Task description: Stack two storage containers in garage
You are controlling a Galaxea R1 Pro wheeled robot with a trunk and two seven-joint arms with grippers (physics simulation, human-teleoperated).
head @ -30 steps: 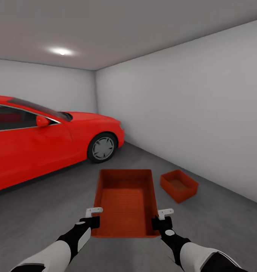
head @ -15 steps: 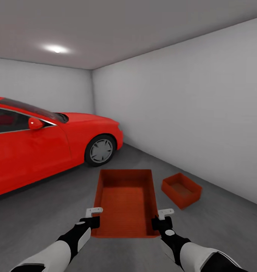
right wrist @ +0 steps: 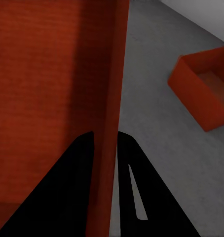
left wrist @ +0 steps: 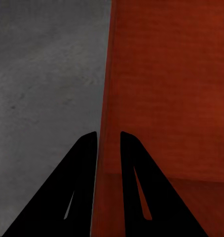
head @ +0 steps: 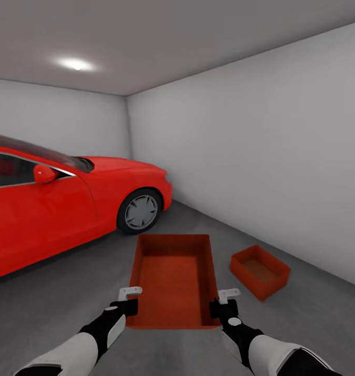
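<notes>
Car (head: pixel 68 203): a red car is standing at the left of the garage, its front wheel facing the robot, well apart from both bins.

Left tool (head: pixel 129 302): it is pinching the left wall of the carried bin; in the left wrist view the two dark fingers (left wrist: pixel 80 187) are sitting one on each side of that thin wall, pressed against it.

Carried bin (head: pixel 173 279): an orange-red bin is hanging level in front of the robot, held between both arms above the floor, open side up and holding nothing.

Right tool (head: pixel 225 303): it is pinching the right wall of the same bin; the right wrist view is showing the wall running between its fingers (right wrist: pixel 67 192).

Second bin (head: pixel 260 271): the other orange-red bin is resting on the floor, ahead and to the right of the carried one, near the pale side wall and turned at an angle to it. The right wrist view is also catching it (right wrist: pixel 205 89).

Floor (head: pixel 57 292): grey concrete is stretching under everything.

Done so far: both bins are sitting inside the garage, and one appears already placed on the floor.

Left to do: by my reading, the carried bin is needing to go rightward and forward until it is hanging over the second bin, then turning to match its angle, going down onto it, and both tools letting go.
</notes>
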